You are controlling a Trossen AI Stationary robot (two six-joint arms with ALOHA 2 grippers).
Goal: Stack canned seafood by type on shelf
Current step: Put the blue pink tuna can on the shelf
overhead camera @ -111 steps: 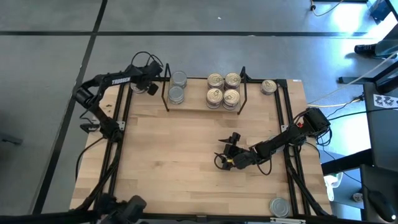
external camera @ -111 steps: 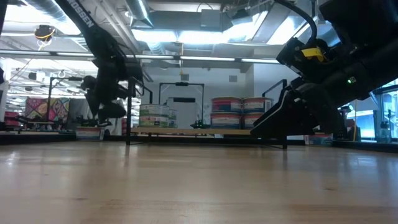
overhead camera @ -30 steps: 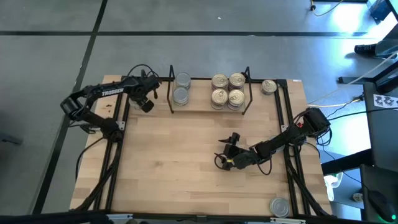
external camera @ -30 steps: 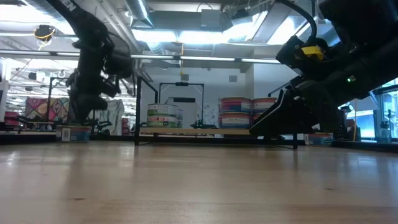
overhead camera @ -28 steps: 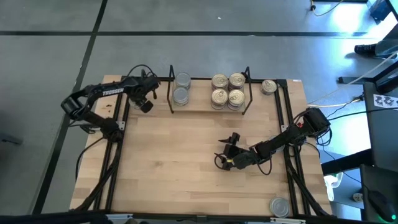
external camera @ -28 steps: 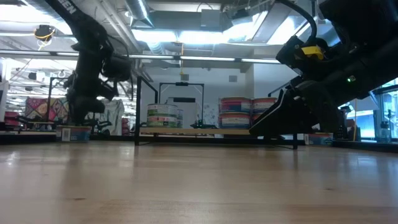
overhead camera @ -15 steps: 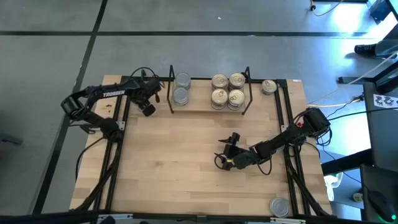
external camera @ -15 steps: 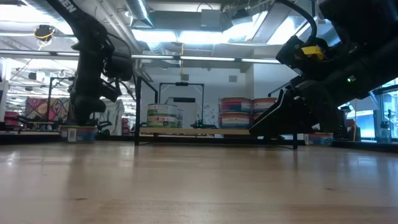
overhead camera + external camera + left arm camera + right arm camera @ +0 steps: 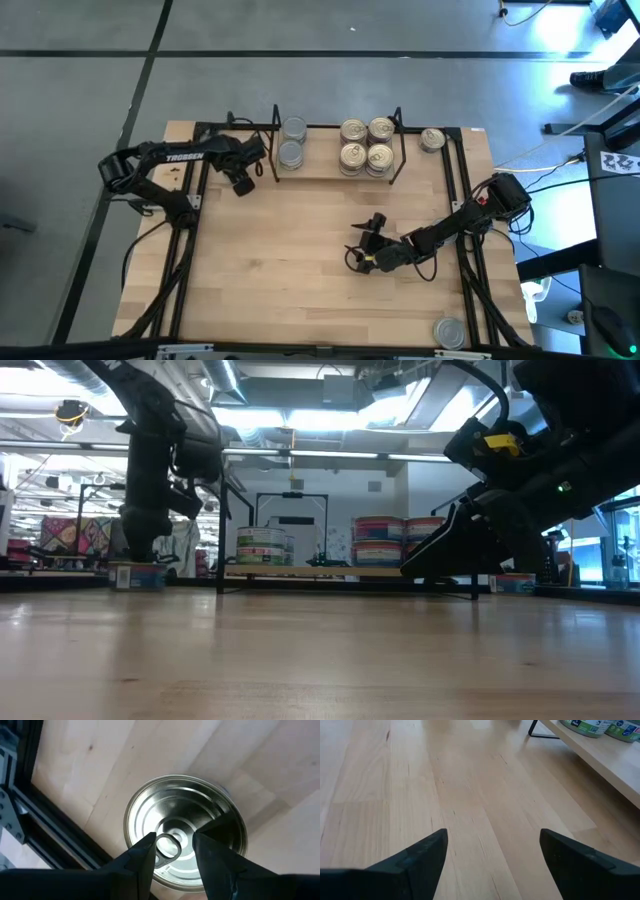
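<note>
My left gripper (image 9: 240,184) stands at the far left of the table, just left of the shelf (image 9: 335,172), pointing steeply down, shut on a tin (image 9: 185,830) with a pull-ring lid. The low view shows that tin (image 9: 135,576) under the gripper (image 9: 140,545), low over the table. The shelf holds silver-topped tins (image 9: 290,141) at its left and several gold-lidded tins (image 9: 362,143) at its right. My right gripper (image 9: 362,246) waits open, low over the table right of centre, with nothing between its fingers (image 9: 425,855). My left gripper comes at the tin from above, its fingers (image 9: 145,852) pointing steeply down onto the lid. The lid's pull ring (image 9: 168,846) sits between the two fingertips, near the lid's middle. The tin stays level under the fingers. Whether it rests on the table, I cannot tell.
One gold-lidded tin (image 9: 432,139) stands on the table right of the shelf. A silver-topped tin (image 9: 449,332) stands at the near right corner. Black frame rails (image 9: 196,170) run along both sides of the table. Bare wood (image 9: 290,260) lies between the arms.
My left gripper has moved toward the table's near edge and a little to the right, along the shelf's left end, and has rolled about its own axis. The tin has gone with it and stays level. My right arm has kept still.
</note>
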